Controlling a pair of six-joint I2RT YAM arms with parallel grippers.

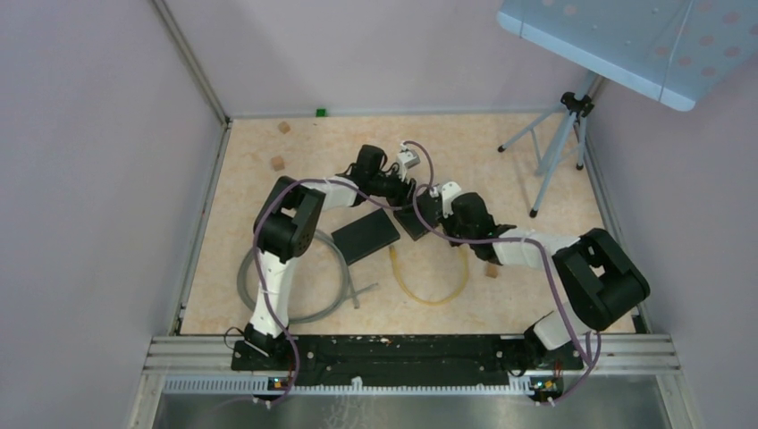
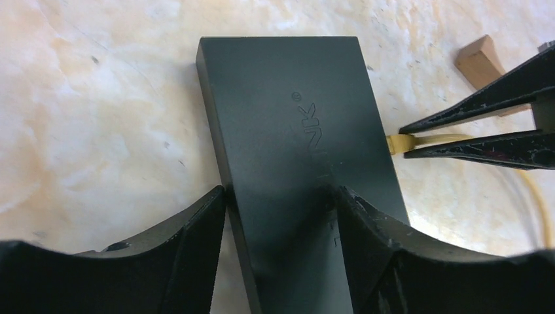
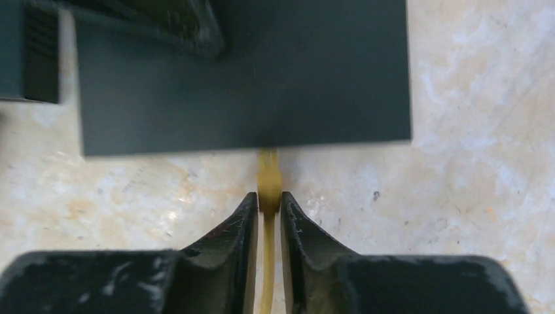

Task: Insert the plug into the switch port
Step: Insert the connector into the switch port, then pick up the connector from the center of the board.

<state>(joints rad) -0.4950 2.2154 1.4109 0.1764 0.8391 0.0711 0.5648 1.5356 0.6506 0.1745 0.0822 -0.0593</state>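
The black switch point(image 1: 412, 223) lies on the marbled table. In the left wrist view the switch point(image 2: 294, 118) runs between the jaws of my left gripper point(image 2: 280, 193). One fingertip point(image 2: 213, 209) touches its left edge and the other sits over its top face; whether they press it does not show. The yellow plug point(image 3: 268, 171) meets the near side of the switch point(image 3: 262, 78), and the port itself is hidden. My right gripper point(image 3: 267, 196) is slightly open around the plug's rear, with the yellow cable point(image 3: 266, 268) trailing back between its fingers. The plug point(image 2: 397, 142) also shows beside the switch.
A second, larger black box point(image 1: 365, 236) lies just left of the switch. The yellow cable point(image 1: 429, 293) loops toward me, and a grey cable point(image 1: 295, 304) coils at the left. Small wooden blocks point(image 1: 277, 163) point(image 1: 491, 269) lie about. A tripod point(image 1: 559, 147) stands at the right wall.
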